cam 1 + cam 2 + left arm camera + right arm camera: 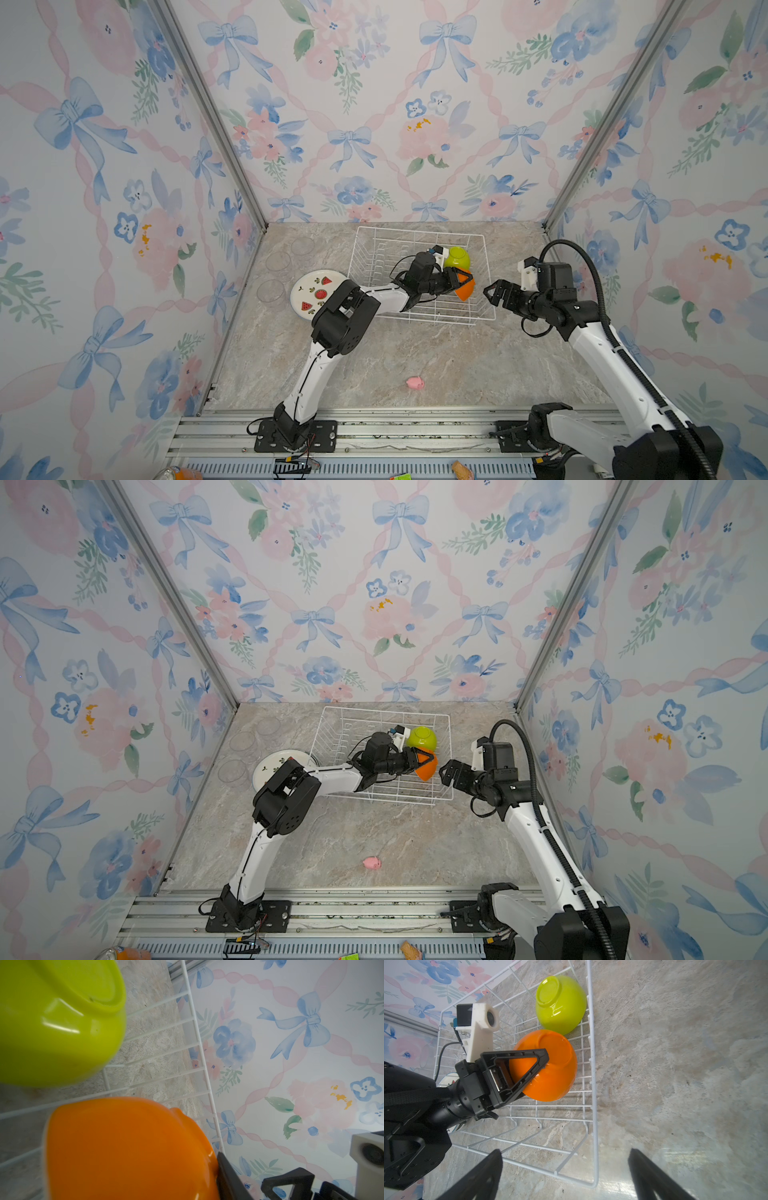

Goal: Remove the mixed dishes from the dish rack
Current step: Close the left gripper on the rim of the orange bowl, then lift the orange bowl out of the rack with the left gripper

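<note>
Gripping the orange bowl (466, 291) in the left claw (459, 279), jaws partly closed on its wall: one finger lying across the outside, the other hidden inside the bowl. Holding it tilted, bottom up, within the dish rack (376, 259), close to the rack wall facing the right claw (491, 294). Hovering that right claw empty and spread wide, just outside the wall, opposite the left claw and apart from the bowl. Leaving the lime-green bowl (457, 257) upside down in the rack just beyond the left claw's tip, next to the orange one; touching or not, impossible to tell. Resting on the counter (415, 353), well behind the left claw near its arm's elbow: a fruit-print plate (309, 291) and three clear glasses (278, 262). Judging the unloading as well past halfway: plate and glasses out, no other dishes showing among the prongs, two bowls to go, with the orange one in hand and the green one untouched.
</note>
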You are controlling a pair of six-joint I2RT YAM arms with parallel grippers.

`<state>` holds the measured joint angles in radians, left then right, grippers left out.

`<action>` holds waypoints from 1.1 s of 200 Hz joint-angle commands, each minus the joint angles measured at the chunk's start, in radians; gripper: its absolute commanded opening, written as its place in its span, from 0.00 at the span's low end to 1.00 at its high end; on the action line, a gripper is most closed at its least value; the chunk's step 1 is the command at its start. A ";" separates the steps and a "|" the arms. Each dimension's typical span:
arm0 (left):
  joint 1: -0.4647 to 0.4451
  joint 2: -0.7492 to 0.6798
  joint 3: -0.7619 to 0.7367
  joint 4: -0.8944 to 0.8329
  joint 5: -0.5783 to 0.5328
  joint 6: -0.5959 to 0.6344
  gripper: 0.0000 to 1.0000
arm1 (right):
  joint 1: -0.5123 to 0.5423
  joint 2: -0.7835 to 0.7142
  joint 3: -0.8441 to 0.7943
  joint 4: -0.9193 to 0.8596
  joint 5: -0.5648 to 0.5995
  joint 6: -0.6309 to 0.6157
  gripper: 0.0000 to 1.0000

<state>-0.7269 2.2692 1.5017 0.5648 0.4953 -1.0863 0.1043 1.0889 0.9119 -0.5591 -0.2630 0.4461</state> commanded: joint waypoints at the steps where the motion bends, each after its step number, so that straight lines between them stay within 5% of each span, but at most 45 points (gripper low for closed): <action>1: -0.002 -0.033 -0.018 -0.097 -0.060 0.067 0.42 | -0.009 0.011 0.004 0.008 -0.021 0.014 0.97; 19: -0.002 -0.039 -0.023 -0.113 -0.079 0.067 0.39 | -0.010 0.017 0.007 0.005 -0.022 0.014 0.97; 39: -0.002 -0.051 -0.030 -0.120 -0.094 0.067 0.21 | -0.009 0.021 0.011 0.004 -0.024 0.014 0.97; 90: -0.002 -0.078 -0.033 -0.128 -0.104 0.083 0.14 | -0.010 0.028 0.013 0.002 -0.021 0.013 0.97; 124: -0.002 -0.092 -0.025 -0.158 -0.110 0.108 0.00 | -0.008 0.031 0.018 0.004 -0.021 0.015 0.97; 220: -0.003 -0.136 0.033 -0.335 -0.174 0.227 0.00 | -0.008 0.019 0.021 0.008 -0.024 0.023 0.97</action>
<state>-0.7296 2.1845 1.5124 0.3115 0.3447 -0.9150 0.1036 1.1187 0.9119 -0.5568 -0.2775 0.4576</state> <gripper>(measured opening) 0.179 0.967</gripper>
